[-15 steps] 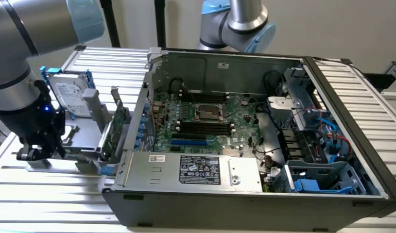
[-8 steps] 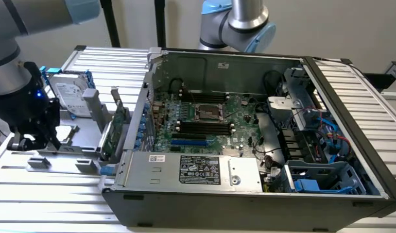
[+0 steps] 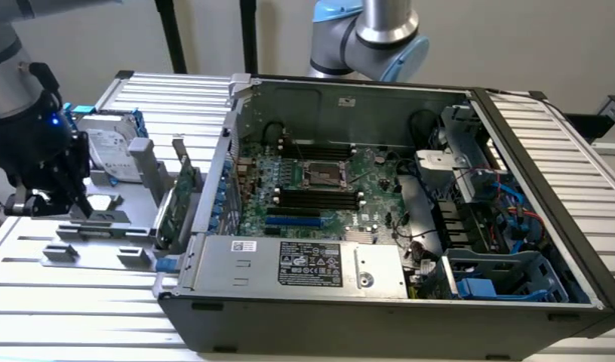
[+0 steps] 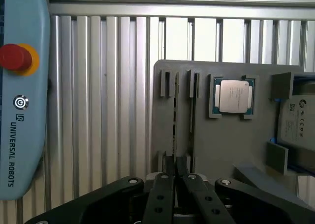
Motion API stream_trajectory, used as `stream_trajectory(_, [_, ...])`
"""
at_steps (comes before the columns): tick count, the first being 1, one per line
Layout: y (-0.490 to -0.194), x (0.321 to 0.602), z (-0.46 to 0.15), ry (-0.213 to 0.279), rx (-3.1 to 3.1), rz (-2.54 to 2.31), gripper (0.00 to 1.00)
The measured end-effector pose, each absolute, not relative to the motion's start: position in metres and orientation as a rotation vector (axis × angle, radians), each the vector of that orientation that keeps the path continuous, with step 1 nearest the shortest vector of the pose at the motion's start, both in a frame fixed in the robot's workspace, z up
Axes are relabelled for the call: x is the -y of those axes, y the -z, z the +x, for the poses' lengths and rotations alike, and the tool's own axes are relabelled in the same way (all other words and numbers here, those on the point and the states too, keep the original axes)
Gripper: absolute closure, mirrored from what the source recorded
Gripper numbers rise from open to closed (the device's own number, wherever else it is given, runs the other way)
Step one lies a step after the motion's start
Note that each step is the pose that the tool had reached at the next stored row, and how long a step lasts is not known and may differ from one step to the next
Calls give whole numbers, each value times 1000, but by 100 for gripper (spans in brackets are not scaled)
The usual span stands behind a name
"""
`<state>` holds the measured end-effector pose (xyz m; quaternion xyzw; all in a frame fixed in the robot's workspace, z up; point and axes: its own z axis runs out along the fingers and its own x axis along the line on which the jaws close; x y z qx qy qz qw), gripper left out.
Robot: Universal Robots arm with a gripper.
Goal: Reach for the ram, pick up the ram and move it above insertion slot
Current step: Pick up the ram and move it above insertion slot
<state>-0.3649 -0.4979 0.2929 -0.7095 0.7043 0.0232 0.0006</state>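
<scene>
Edge of the ram [image 4: 174, 128] shows in the wrist view as a thin dark strip held clear above a slot of the grey holder [image 4: 231, 150] and running straight in between the jaws. The gripper [image 4: 175, 167] has its jaws drawn almost together, pinched on that strip with only a sliver of gap. A second slot lies just beside the jaws, and a processor [image 4: 233, 96] sits in its pocket a little farther off on that same side. A hard drive [image 4: 298, 118] lies past it, well apart from the jaws. On the other side of the jaws lies a teach pendant [image 4: 22, 86] with its red stop button [image 4: 14, 56]. The exterior view gives the arm's pose: the wrist points steeply down and the gripper [image 3: 74, 210] is low over the holder [image 3: 96, 253]. A green expansion card [image 3: 176, 200] stands near the jaws. Beyond the card lies the open computer case [image 3: 388, 302], well apart from the jaws, with its motherboard [image 3: 367, 173] and black memory slots [image 3: 318, 197].
</scene>
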Motion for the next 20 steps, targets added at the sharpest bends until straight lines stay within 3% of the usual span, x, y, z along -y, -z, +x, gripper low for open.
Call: stream_trajectory(20, [-359, 498, -318, -134, -2133, -2246, 87])
